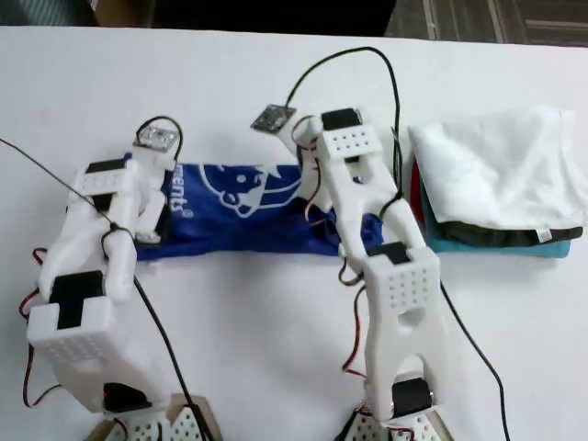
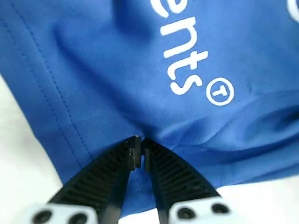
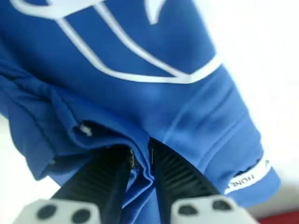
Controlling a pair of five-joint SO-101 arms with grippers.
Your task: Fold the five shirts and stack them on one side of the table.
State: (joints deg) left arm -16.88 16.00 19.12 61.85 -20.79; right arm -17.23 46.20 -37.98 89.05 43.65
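A blue shirt (image 1: 241,217) with white print lies folded into a long strip across the middle of the table, between the two arms. My left gripper (image 2: 140,157) is shut on a pinch of the blue cloth (image 2: 140,70) at the strip's left end. My right gripper (image 3: 140,161) is shut on a folded edge of the same shirt (image 3: 140,107) at its right end, near the collar label. On the right side of the table lies a stack of folded shirts (image 1: 496,170): white on top, then black and teal, with red showing at its left edge.
The white table (image 1: 257,312) is bare in front of the blue strip and at the back left. Cables run from both arms over the table. A small camera board (image 1: 274,117) sticks out behind the shirt.
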